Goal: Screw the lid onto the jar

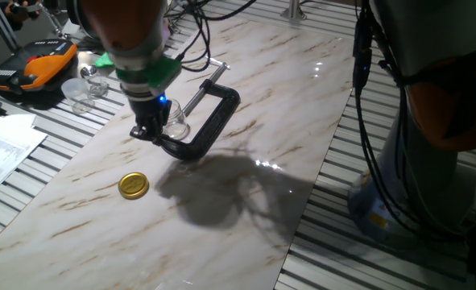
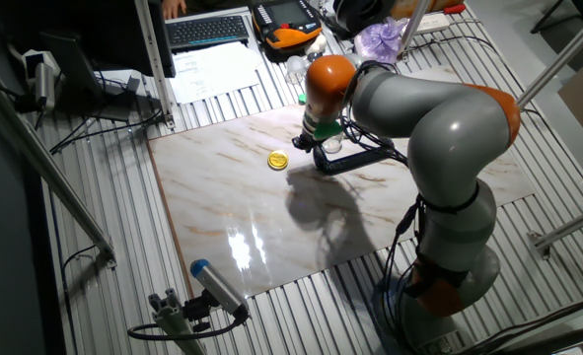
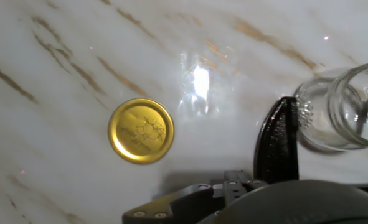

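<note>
The gold lid (image 1: 134,185) lies flat on the marble table top, apart from everything; in the hand view the lid (image 3: 140,130) is left of centre. The clear glass jar (image 1: 175,125) stands open-mouthed inside the black C-clamp (image 1: 209,121). My gripper (image 1: 149,133) hangs low just left of the jar, between it and the lid. The hand view shows the end of the clamp right beside the jar (image 3: 345,115), and my gripper holding nothing. The jaws are shut.
An orange-black case (image 1: 32,68) and clear plastic containers (image 1: 80,89) sit at the far left on the slatted bench. Papers (image 1: 4,149) lie at the left edge. Cables hang on the right beside the robot base (image 2: 449,266).
</note>
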You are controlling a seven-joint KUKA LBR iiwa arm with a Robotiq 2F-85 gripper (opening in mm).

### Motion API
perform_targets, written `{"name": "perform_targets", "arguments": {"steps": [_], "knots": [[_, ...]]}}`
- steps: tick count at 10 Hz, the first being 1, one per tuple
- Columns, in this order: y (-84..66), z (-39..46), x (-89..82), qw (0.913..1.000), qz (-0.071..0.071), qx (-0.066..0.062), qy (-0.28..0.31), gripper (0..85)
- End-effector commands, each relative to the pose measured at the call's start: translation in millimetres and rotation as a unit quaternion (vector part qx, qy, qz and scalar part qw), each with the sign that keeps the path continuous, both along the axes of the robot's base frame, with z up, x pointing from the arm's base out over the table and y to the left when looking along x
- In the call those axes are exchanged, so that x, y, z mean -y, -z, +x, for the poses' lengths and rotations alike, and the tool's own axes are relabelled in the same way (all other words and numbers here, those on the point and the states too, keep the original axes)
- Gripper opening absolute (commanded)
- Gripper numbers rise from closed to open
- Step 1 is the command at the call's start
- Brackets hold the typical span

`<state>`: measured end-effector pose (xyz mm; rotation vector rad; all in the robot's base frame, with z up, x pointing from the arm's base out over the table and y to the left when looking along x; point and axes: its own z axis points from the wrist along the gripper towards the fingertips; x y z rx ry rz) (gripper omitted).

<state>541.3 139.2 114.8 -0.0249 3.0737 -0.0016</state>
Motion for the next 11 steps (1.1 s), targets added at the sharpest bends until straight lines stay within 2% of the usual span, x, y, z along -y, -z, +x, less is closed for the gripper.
{"name": "perform_targets", "arguments": {"steps": [1,4,5,7,11], "knots": [[3.8,1.7,-2.7,1.0,0.0,0.001,-0.001,0.0],[16.2,6.1,-11.4,1.0,0.002,0.008,0.001,0.0],[17.4,8.5,-15.2,1.0,0.002,0.008,0.003,0.0],[19.7,14.7,-27.3,0.9999,-0.008,0.009,0.011,0.0],[25.5,20.8,-42.6,0.9997,-0.005,0.012,0.02,0.0]]}}
